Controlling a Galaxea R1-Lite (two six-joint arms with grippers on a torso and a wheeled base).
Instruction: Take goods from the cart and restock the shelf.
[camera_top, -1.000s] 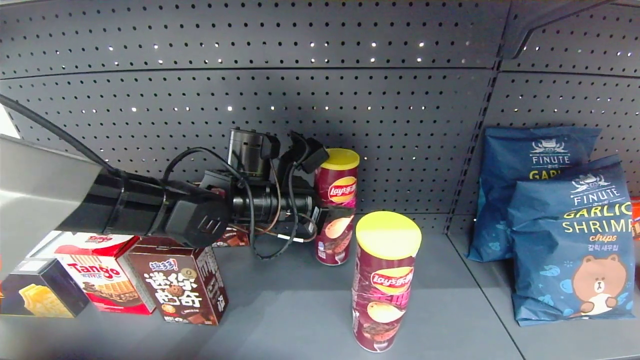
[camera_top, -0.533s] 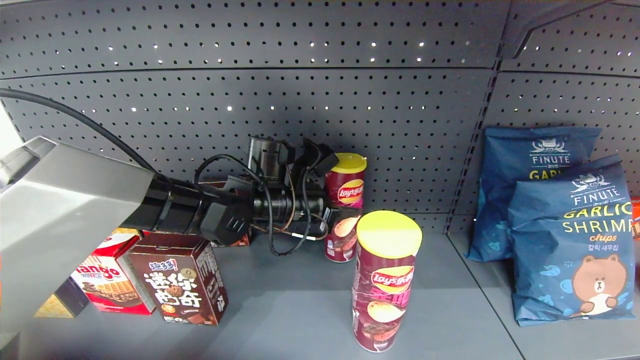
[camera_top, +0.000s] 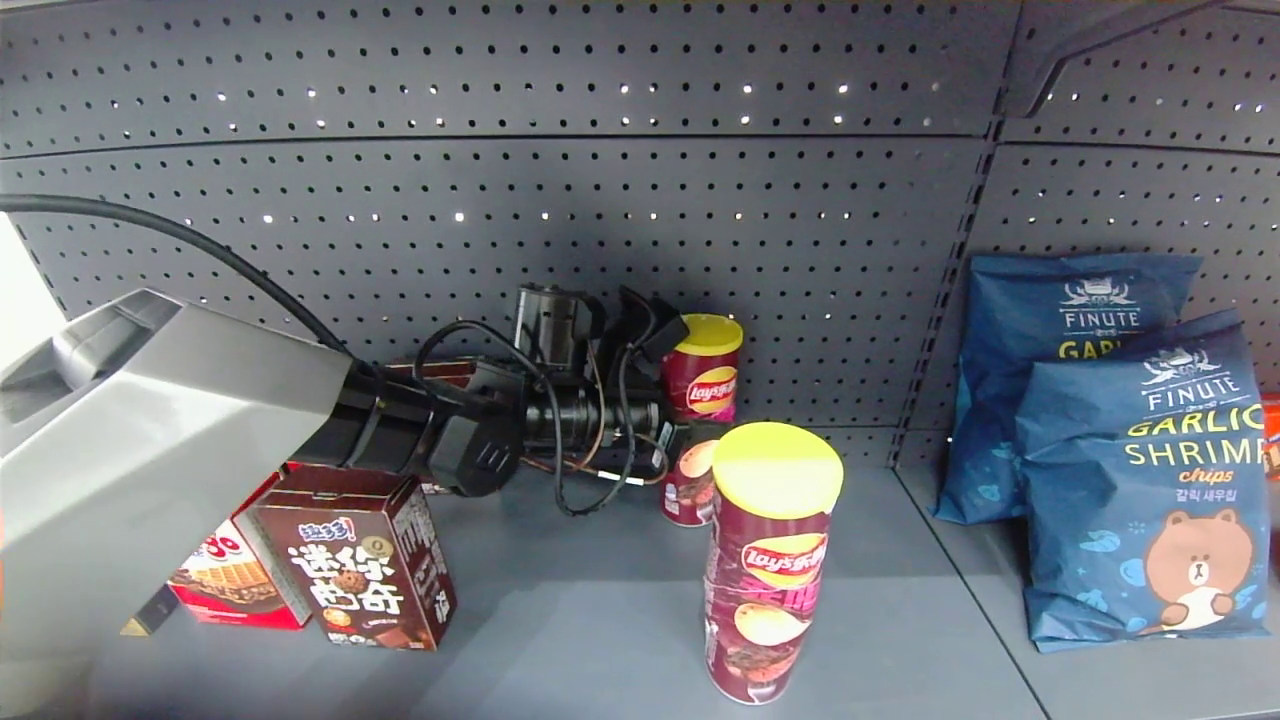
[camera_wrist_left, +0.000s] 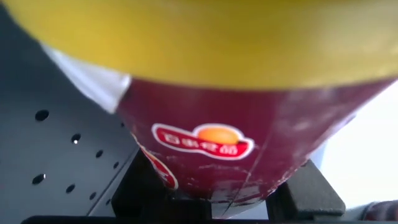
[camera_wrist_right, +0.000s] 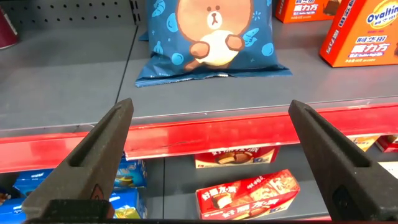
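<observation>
Left fingers (camera_wrist_left: 306, 194) grasp can (camera_top: 705, 375) mid-frame by the pegboard (camera_top: 500, 200), right fingers (camera_wrist_right: 93, 162) spread empty; releasing before it sits flat could topple it onto front can (camera_top: 770, 560).

The front chips can (camera_top: 770, 560) hides the lower right of the rear chips can (camera_top: 703, 385). Left of the front can, the left arm (camera_top: 150, 450) covers most of the wafer box (camera_top: 225, 590). Far right, an orange pack (camera_top: 1272, 435) is cropped.
</observation>
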